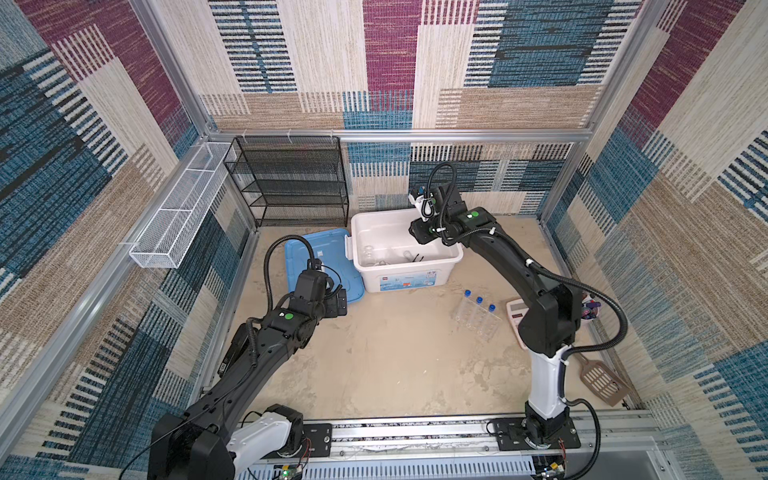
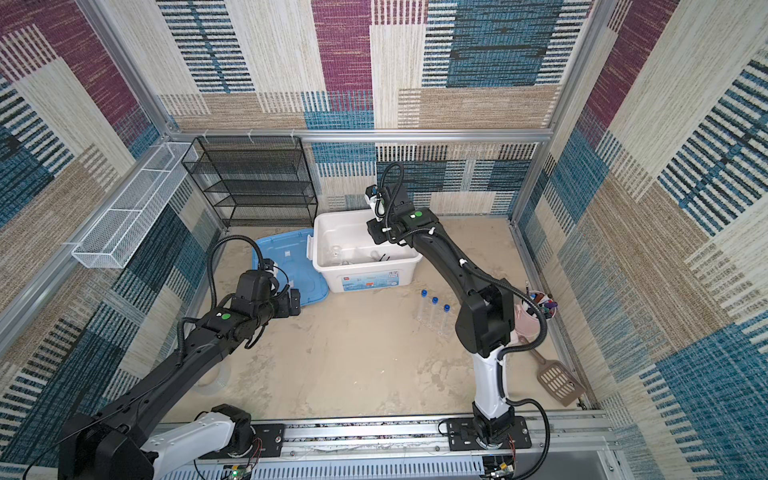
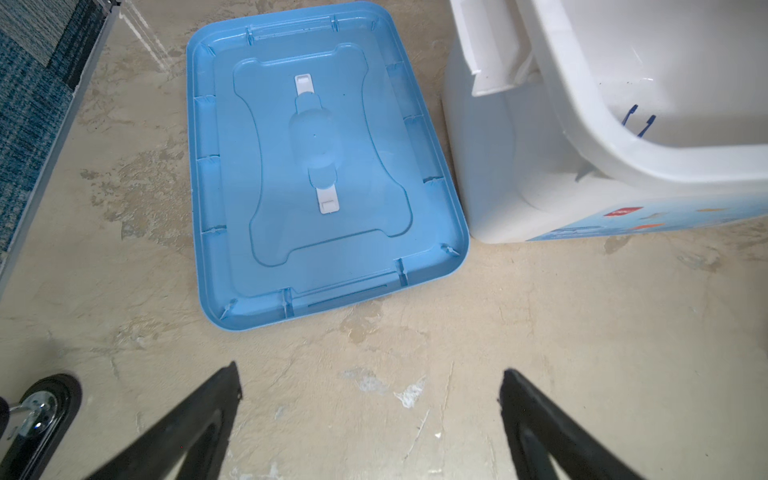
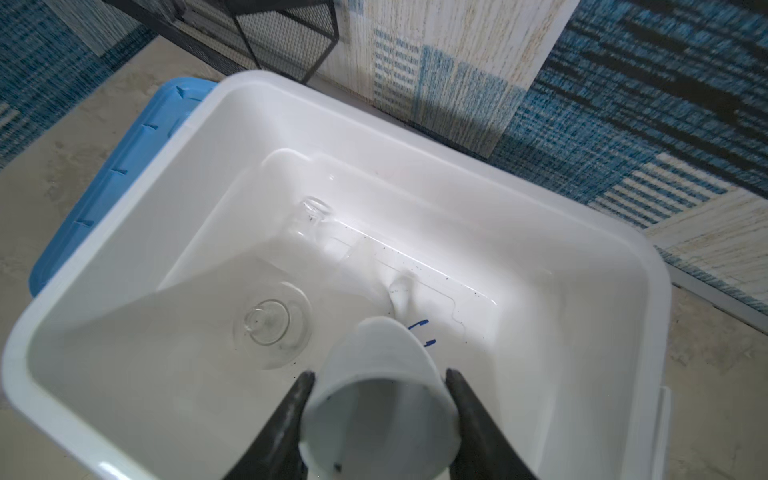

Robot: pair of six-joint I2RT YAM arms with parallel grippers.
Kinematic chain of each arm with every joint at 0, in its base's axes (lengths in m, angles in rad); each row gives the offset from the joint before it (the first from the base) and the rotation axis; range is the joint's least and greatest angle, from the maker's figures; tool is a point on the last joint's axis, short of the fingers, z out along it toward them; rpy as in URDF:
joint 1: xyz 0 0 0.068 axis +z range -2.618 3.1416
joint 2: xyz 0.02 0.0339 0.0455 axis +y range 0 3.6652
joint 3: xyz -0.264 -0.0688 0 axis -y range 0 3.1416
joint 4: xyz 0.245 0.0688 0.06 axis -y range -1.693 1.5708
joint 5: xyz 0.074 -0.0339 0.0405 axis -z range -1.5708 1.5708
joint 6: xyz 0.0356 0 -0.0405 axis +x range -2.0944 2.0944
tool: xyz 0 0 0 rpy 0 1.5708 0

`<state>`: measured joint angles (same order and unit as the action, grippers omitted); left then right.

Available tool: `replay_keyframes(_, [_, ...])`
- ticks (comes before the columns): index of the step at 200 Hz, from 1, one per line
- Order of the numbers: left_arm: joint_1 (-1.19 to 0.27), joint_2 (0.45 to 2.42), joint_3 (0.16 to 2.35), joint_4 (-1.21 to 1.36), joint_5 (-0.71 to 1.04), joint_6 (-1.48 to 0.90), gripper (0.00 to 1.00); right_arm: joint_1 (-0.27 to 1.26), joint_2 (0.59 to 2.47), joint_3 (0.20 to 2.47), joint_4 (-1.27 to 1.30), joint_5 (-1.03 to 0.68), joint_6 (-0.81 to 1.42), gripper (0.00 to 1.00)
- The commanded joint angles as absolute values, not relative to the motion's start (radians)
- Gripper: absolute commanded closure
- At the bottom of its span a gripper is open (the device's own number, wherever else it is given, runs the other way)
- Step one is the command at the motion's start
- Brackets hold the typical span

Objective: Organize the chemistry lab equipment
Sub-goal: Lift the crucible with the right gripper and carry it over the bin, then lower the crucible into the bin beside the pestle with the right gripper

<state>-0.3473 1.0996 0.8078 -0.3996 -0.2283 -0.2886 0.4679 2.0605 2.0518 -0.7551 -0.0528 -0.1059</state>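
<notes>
While the right gripper [image 4: 380, 374] grips the white mortar [image 4: 374, 419] above the open bin [image 4: 457, 166], glassware [image 4: 270, 324] and tweezers [image 4: 424, 332] already lie inside. Three blue-capped tubes [image 1: 478, 311] on the table [image 1: 395, 353] look left to pack. Near the lid [image 3: 324, 166], the left gripper [image 3: 370, 370] hangs open, empty.

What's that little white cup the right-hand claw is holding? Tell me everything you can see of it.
It is a small white mortar: a smooth, opaque, round cup that looks like ceramic or plastic. A few dark specks sit inside; otherwise it looks empty. The right tool clamps it from both sides, so it lies tilted, its open mouth facing the wrist camera. It hangs above the open white bin, and nothing but the tool seems to touch it.
</notes>
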Motion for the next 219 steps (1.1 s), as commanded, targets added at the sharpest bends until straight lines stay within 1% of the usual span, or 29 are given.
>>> replay_keyframes(1, [-0.347, 1.087, 0.796, -0.380, -0.233, -0.307, 0.00, 0.445, 2.137, 2.117, -0.807, -0.039, -0.117, 0.58])
replay_keyframes(44, [-0.346, 1.074, 0.764, -0.370, -0.218, -0.333, 0.00, 0.424, 2.257, 2.237, -0.835, -0.034, -0.099, 0.58])
replay_keyframes(77, [-0.347, 1.077, 0.753, -0.367, -0.212, -0.345, 0.00, 0.416, 2.340, 2.311, -0.909, 0.020, -0.105, 0.58])
replay_keyframes(131, [-0.347, 1.089, 0.748, -0.359, -0.206, -0.347, 0.00, 0.413, 2.382, 2.313, -0.905, 0.016, -0.104, 0.58])
replay_keyframes(190, [-0.347, 1.092, 0.748, -0.362, -0.209, -0.342, 0.00, 0.413, 2.482, 2.446, -0.975, 0.003, -0.104, 0.59])
replay_keyframes(219, [-0.347, 1.101, 0.749, -0.361, -0.206, -0.345, 0.00, 0.413, 2.500, 2.452, -0.974, -0.013, -0.103, 0.59])
